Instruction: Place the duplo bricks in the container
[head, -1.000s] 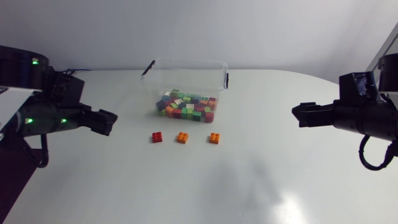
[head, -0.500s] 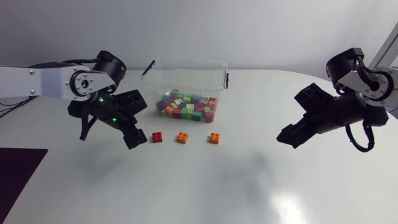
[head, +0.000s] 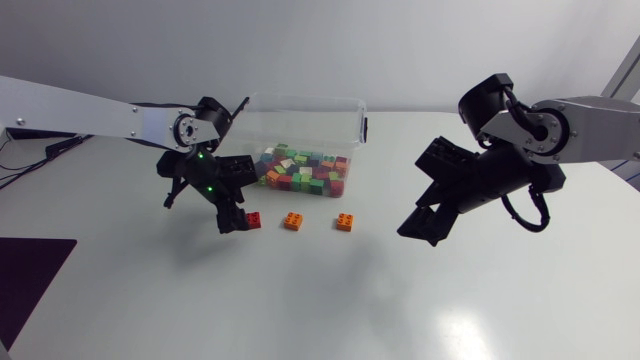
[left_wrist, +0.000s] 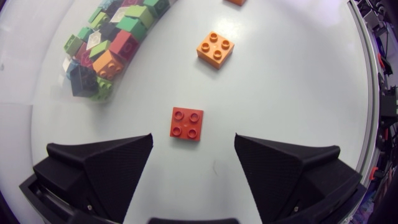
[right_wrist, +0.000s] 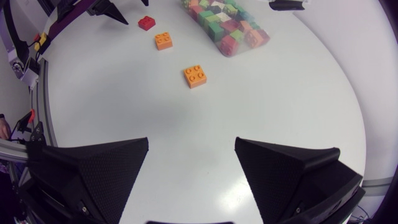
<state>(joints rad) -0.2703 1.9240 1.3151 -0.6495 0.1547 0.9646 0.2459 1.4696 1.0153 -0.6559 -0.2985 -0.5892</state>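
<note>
A red duplo brick (head: 254, 219) lies on the white table in front of the clear container (head: 352, 118), which holds several mixed-colour bricks (head: 300, 172). My left gripper (head: 235, 218) hangs open just left of the red brick. In the left wrist view the red brick (left_wrist: 186, 123) sits just ahead of the gap between the open fingers (left_wrist: 106, 162), untouched. Two orange bricks (head: 293, 221) (head: 344, 221) lie in a row to its right. My right gripper (head: 420, 228) is open and empty, right of that row, with the nearer orange brick (right_wrist: 195, 76) well ahead of it.
The container has black clips on its left end (head: 237, 110) and its right end (head: 365, 128). White table (head: 320, 300) stretches in front of the brick row. A dark mat (head: 30, 275) lies at the front left corner.
Both arms swung in from the sides toward the bricks. The left gripper came down beside the red brick; the right gripper moved left and lower, toward the orange bricks.
</note>
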